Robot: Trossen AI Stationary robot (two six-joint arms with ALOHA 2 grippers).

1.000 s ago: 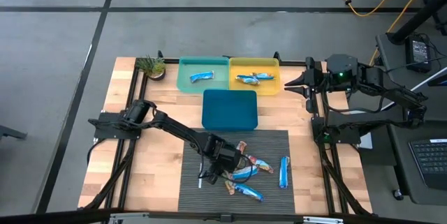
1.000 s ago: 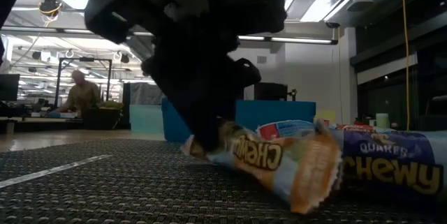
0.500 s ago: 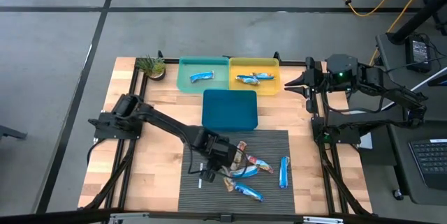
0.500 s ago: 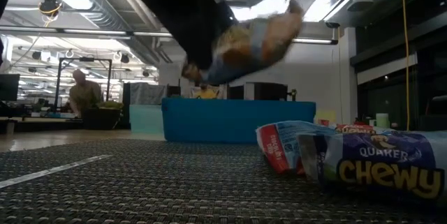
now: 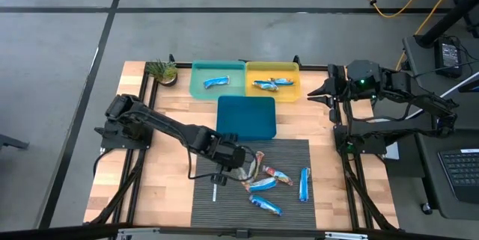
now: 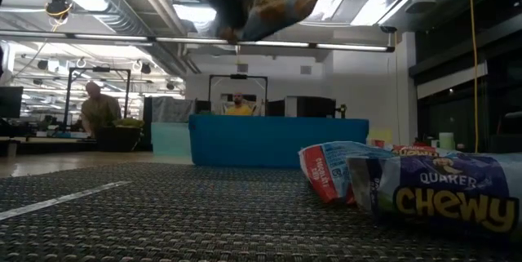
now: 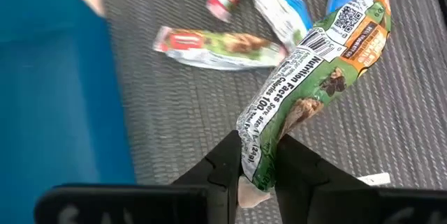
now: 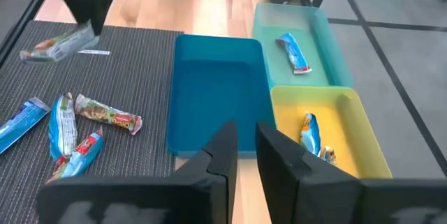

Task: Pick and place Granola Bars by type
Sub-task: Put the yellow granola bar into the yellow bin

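I have the left gripper above the dark mat, its fingers pinching one end of a granola bar with green and orange on its wrapper; the bar hangs clear of the mat. Right of it on the mat lie the loose bars, clustered, with a blue bar lying apart farther right. Beyond the mat sits the dark blue tray, and behind it the green tray and yellow tray, each holding bars. My right gripper waits at the far right, fingers close together on nothing.
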